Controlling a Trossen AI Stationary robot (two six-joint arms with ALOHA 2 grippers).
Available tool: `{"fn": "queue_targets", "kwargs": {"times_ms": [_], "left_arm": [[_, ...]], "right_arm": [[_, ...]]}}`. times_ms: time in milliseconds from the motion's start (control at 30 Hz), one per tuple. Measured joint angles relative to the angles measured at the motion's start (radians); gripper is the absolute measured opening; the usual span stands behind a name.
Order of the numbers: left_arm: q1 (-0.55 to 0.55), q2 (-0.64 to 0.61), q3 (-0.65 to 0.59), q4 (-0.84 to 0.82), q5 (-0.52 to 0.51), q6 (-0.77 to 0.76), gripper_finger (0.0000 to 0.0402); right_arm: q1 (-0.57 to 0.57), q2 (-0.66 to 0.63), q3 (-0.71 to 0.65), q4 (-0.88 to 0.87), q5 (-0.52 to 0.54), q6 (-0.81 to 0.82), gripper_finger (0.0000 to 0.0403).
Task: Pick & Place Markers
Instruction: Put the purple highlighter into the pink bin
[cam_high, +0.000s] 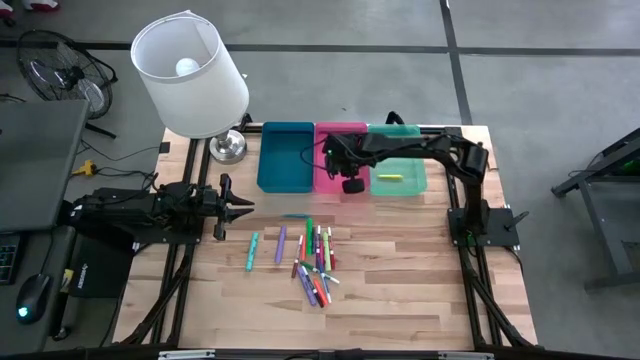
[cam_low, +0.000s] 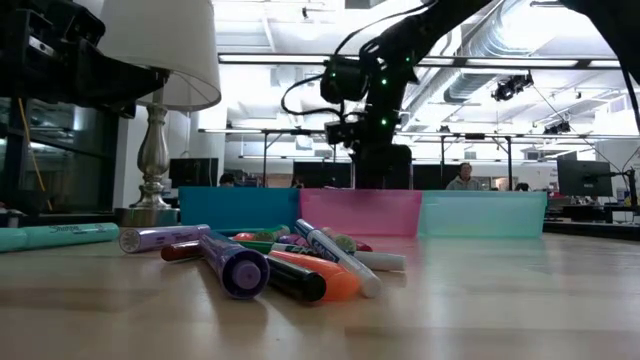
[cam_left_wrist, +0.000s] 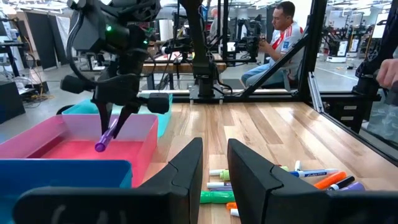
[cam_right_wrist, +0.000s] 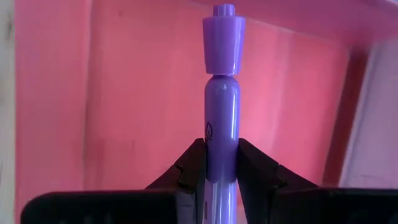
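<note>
Nearest the low camera we saw the markers (cam_low: 290, 262) heaped on the wooden worktop (cam_low: 500, 300), a purple-capped one pointing at the lens and a black one next to it. From above, the same heap (cam_high: 312, 262) lay near the middle of the worktop, with a teal pen and a purple pen lying apart beside it.

The right claw (cam_right_wrist: 221, 163) was closed tight on a purple marker (cam_right_wrist: 222, 106), its cap pointing down toward the floor of the pink tray (cam_right_wrist: 112, 93). We found that claw (cam_high: 336, 165) above the pink tray (cam_high: 337, 132), which stood between the blue tray (cam_high: 285, 155) and the green tray (cam_high: 402, 178); a yellow marker (cam_high: 391, 177) lay in the green one.

The left claw (cam_high: 240, 212) rested at the worktop's left edge, its fingers (cam_left_wrist: 177, 171) parted and holding nothing. A lamp (cam_high: 190, 75) stood at the back left corner.
</note>
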Motion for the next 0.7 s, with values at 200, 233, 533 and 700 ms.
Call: {"fn": "queue_targets", "kwargs": {"times_ms": [200,233,533,700], "left_arm": [[0.000,0.000,0.000,0.000,0.000,0.000,0.0074],[0.000,0.000,0.000,0.000,0.000,0.000,0.0074],[0.000,0.000,0.000,0.000,0.000,0.000,0.0074],[0.000,0.000,0.000,0.000,0.000,0.000,0.0074]], "right_arm": [[-0.015,0.002,-0.004,0.000,-0.030,0.006,0.0061],[-0.016,0.002,-0.004,-0.004,-0.037,0.014,0.0063],[-0.016,0.002,-0.004,-0.008,-0.070,0.037,0.0098],[-0.014,0.002,-0.004,-0.012,-0.069,0.045,0.0106]]}}
